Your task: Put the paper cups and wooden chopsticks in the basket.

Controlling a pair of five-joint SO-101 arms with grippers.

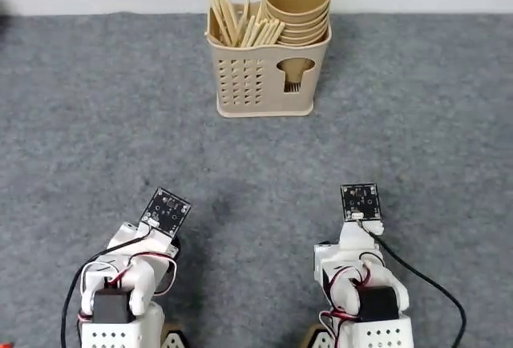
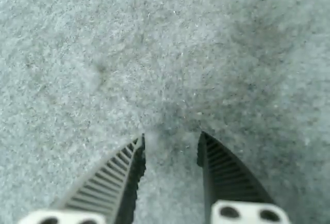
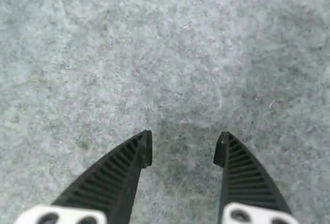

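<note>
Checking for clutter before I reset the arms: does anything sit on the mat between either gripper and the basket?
Nothing visible does. Only grey mat lies between the left gripper, the right gripper and the basket, which already holds the paper cups and wooden chopsticks.

The high camera looks down over the grey worktop (image 1: 80, 123), the basket (image 1: 264, 83) on its far side. The wrist cameras sit just behind the left hand (image 2: 170, 144) and the right hand (image 3: 184, 149), facing down, very near that same worktop, well apart from the basket.
</note>
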